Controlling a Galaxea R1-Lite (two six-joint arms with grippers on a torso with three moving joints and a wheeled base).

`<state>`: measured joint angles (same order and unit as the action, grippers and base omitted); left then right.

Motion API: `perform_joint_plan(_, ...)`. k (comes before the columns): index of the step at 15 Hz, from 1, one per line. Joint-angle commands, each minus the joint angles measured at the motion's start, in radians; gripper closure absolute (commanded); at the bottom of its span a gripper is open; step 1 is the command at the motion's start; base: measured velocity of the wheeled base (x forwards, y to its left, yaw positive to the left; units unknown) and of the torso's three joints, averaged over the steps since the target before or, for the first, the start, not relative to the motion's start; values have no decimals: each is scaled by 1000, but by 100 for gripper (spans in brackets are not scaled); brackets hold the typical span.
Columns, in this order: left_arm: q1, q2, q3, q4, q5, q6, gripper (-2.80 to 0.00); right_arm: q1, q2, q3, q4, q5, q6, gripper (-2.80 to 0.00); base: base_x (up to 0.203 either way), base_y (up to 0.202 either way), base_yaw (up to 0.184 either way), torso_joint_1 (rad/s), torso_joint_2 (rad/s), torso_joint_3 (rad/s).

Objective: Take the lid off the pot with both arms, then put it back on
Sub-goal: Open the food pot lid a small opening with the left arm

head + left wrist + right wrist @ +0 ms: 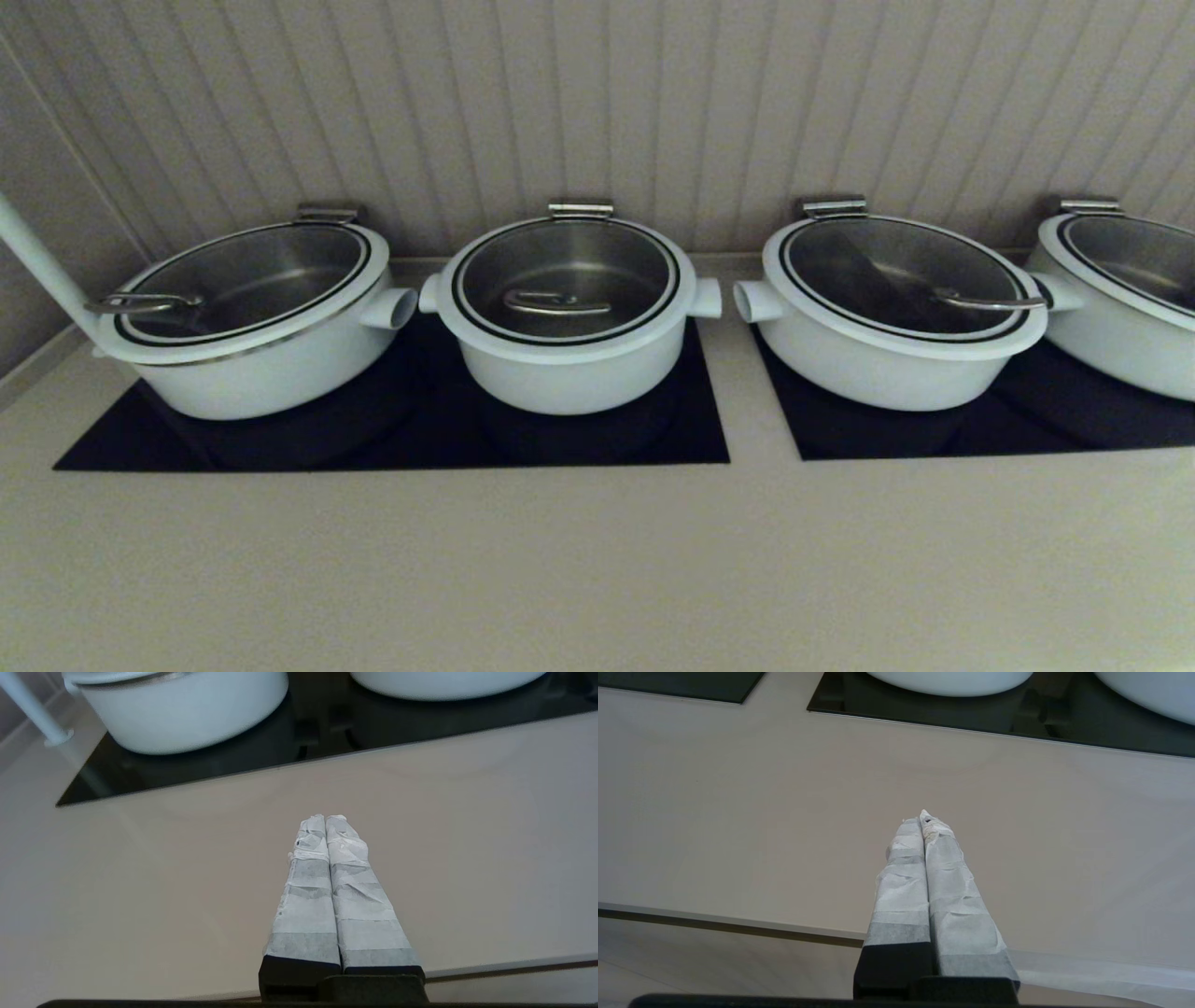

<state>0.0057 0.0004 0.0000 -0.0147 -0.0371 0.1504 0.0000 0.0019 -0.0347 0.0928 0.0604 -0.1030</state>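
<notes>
Looking down from the head camera, I see the pot second from my left in a row of white pots, sitting on a black cooktop panel set into the beige counter. The lid rests closed on it, its steel loop handle lying across the glass. Neither arm shows in that view. On the wrist cameras, my left gripper has its taped fingers pressed together, hanging above bare counter in front of the panel; my right gripper is likewise closed on nothing, apparently near the counter's front edge.
</notes>
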Motion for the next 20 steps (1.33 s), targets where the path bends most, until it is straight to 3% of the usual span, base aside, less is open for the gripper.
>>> perform_joint_plan(1,0,0,0,19,2,-8,0,0,1,-1,1,1,0,0,0,0,0,0,0,0)
perform_joint_plan(4,0,0,-9,13,-3,-3,0,0,1,-1,1,1,-9,0,0,0,0,0,0,0)
perform_joint_plan(7,0,0,-96,24,-15,1,0,0,1,-1,1,1,-9,0,0,0,0,0,0,0)
perform_joint_plan(12,0,101,-271,29,-219,4,0,0,1,-1,1,1,-9,0,0,0,0,0,0,0)
perform_joint_plan(17,-4,414,-449,16,-382,11,0,0,1,-1,1,1,-9,0,0,0,0,0,0,0)
perform_joint_plan(20,-4,613,-533,2,-471,73,0,0,1,-1,1,1,-9,0,0,0,0,0,0,0)
